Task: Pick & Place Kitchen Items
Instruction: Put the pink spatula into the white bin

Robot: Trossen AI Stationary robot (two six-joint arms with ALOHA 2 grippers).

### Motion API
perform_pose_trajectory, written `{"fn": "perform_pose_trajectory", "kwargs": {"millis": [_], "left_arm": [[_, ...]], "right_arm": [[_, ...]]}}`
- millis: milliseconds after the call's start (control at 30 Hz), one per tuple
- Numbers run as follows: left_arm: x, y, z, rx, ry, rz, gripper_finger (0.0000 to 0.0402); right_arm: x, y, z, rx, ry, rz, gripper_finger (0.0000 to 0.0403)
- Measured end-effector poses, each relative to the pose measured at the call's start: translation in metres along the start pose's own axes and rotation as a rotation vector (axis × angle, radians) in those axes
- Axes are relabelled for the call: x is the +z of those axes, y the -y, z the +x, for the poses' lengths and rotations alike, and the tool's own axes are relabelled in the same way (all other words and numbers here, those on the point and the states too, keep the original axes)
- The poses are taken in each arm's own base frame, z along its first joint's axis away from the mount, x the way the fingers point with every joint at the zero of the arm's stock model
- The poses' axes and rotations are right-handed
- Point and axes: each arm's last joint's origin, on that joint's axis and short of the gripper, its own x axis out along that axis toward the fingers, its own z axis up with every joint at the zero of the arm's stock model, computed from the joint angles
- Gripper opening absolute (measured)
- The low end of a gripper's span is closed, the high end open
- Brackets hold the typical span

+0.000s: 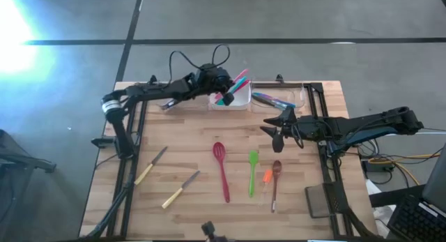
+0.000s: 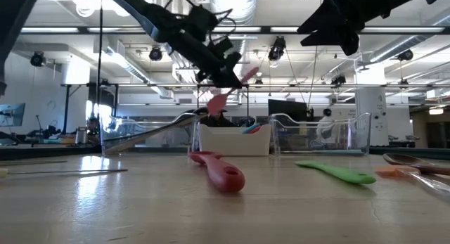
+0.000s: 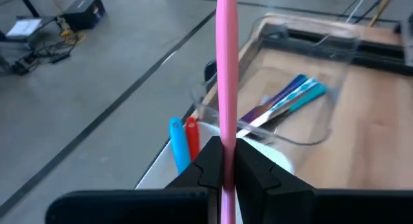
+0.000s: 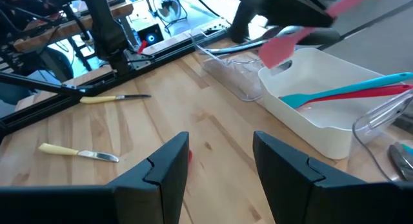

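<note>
My left gripper (image 1: pixel 221 91) is shut on a pink spatula (image 2: pixel 219 101) above the white tray (image 1: pixel 240 102), which holds teal and red utensils (image 4: pixel 352 93). My right gripper (image 4: pixel 219 162) is open and empty, above the table to the right of the tray; it also shows in the high view (image 1: pixel 274 134). A red slotted spoon (image 1: pixel 221 169), a green spatula (image 1: pixel 253 172), a wooden spoon (image 1: pixel 276 180) and two pale-handled knives (image 1: pixel 150 165) (image 1: pixel 181 188) lie flat on the table. My left gripper pinches the pink spatula's handle (image 3: pixel 226 130) between its two fingers. The fingers lie across the handle, and its free end (image 3: pixel 226 30) runs on past them. The spatula is tilted, with its head (image 4: pixel 281 50) low over the white tray and clear of it.
A clear tray (image 1: pixel 296 95) right of the white one holds blue and purple utensils (image 3: pixel 290 100). Another clear tray (image 2: pixel 151 135) stands to its left. A small orange piece (image 1: pixel 267 176) lies between the green spatula and the wooden spoon.
</note>
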Motion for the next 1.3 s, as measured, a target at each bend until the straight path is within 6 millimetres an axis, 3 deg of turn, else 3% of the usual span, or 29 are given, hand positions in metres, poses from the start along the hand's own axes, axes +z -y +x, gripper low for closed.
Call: {"fn": "perform_pose_trajectory", "kwargs": {"millis": [233, 500, 1033, 1300], "left_arm": [[-0.013, -0.014, 0.035, 0.031, -0.051, -0.002, 0.0022], [-0.033, -0.026, 0.056, 0.054, -0.109, -0.019, 0.0022], [-0.054, -0.027, 0.070, 0.050, -0.171, -0.042, 0.0022], [-0.040, -0.016, 0.064, 0.024, -0.138, -0.024, 0.0022]], "right_arm": [[-0.001, 0.000, 0.000, -0.002, -0.004, -0.002, 0.0166], [-0.001, 0.001, 0.000, -0.004, -0.009, -0.009, 0.0166], [-0.005, 0.002, 0.001, -0.014, -0.014, -0.013, 0.0166], [-0.005, 0.002, 0.001, -0.015, -0.015, -0.013, 0.0166]]}}
